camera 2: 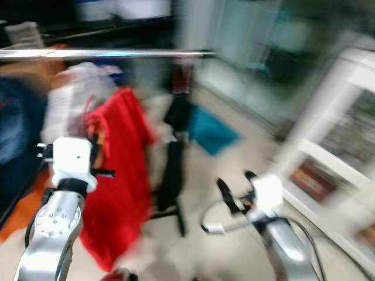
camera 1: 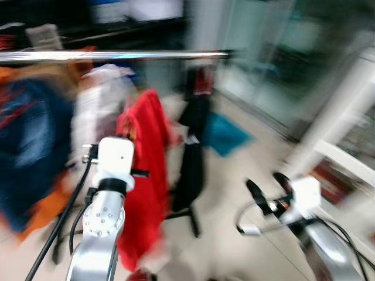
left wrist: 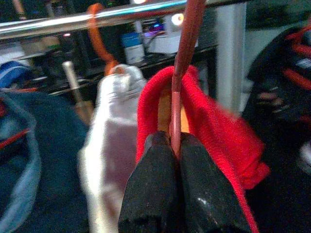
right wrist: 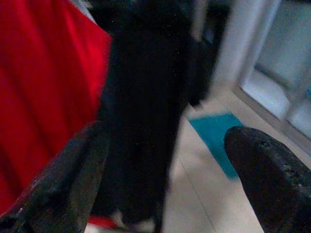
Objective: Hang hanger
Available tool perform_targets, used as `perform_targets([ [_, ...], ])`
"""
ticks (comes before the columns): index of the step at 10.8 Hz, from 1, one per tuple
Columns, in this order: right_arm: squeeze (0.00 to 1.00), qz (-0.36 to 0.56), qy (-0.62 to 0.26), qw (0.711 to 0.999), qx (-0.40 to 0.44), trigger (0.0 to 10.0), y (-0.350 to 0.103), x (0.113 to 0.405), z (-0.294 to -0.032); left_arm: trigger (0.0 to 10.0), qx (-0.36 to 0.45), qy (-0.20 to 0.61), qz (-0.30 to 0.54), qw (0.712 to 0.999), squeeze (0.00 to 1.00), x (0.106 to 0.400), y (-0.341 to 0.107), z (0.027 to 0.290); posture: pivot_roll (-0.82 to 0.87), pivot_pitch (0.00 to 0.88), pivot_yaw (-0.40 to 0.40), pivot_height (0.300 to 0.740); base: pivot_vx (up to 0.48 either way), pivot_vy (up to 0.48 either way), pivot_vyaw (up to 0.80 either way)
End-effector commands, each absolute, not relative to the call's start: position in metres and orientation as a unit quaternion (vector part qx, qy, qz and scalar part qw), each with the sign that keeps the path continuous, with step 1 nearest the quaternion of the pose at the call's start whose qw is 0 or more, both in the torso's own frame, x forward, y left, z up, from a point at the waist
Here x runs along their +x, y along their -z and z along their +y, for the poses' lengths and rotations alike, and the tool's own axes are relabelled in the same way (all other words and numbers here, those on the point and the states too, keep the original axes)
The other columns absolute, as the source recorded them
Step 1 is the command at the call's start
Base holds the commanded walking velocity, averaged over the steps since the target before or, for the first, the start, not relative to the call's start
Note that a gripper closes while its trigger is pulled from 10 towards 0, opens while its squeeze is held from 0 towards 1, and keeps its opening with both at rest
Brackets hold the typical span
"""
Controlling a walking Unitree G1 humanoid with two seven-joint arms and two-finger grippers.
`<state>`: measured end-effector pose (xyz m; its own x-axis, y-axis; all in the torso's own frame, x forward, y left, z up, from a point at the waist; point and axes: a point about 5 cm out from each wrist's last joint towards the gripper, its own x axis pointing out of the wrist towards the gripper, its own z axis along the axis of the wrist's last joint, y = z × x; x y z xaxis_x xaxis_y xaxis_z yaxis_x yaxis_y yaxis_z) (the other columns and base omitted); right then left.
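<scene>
A red hanger hook (left wrist: 182, 58) carries a red garment (camera 1: 143, 175) and rises to the shiny metal rail (left wrist: 97, 17). The top of the hook runs out of the picture, so I cannot tell whether it rests on the rail. My left gripper (left wrist: 176, 141) is raised under the rail (camera 1: 117, 55) and shut on the hook's stem, just above the garment's red collar (left wrist: 204, 111). My right gripper (camera 1: 266, 181) hangs low to the right, open and holding nothing. Its fingers (right wrist: 257, 165) face the black garment and the red one.
More clothes hang on the rail: a white garment (camera 1: 96, 105), blue denim (camera 1: 29, 146) at the left and a black garment (camera 1: 193, 152) by the red one. A teal cloth (camera 1: 225, 134) lies on the floor. A white shelf frame (camera 1: 345, 134) stands at the right. The head views are blurred.
</scene>
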<state>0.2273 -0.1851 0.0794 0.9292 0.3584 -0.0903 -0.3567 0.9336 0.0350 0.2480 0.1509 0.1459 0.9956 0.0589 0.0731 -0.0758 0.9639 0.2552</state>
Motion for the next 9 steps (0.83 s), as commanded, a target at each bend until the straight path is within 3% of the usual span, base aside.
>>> perform_targets([
  [1,0.04,0.066,-0.185,0.980,0.020,10.0,-0.072,0.226,-0.181,10.0,0.124,-0.042,-0.035,0.991,0.00,0.255,-0.148,0.148,-0.02,0.063,-0.064,0.740,0.000,0.000,0.69],
  [2,0.05,0.068,-0.182,0.981,0.025,10.0,-0.071,0.228,-0.179,10.0,0.129,-0.036,-0.035,0.990,0.00,0.255,-0.147,0.147,-0.02,0.065,-0.063,0.740,0.000,0.000,0.68],
  [3,0.00,0.071,-0.180,0.981,0.009,10.0,-0.067,0.231,-0.174,10.0,0.123,-0.034,-0.029,0.991,0.00,0.259,-0.143,0.151,-0.03,0.064,-0.055,0.740,0.000,0.000,0.00],
  [5,0.00,0.059,-0.166,0.984,0.013,10.0,-0.070,0.232,-0.167,10.0,0.120,-0.019,-0.037,0.992,0.00,0.265,-0.145,0.150,-0.05,0.058,-0.046,0.740,0.126,0.000,0.00],
  [9,0.00,0.038,-0.129,0.991,0.001,10.0,-0.071,0.229,-0.161,10.0,0.120,0.050,-0.077,0.988,0.00,0.281,-0.161,0.146,-0.06,0.045,-0.023,0.740,0.476,0.000,0.00],
])
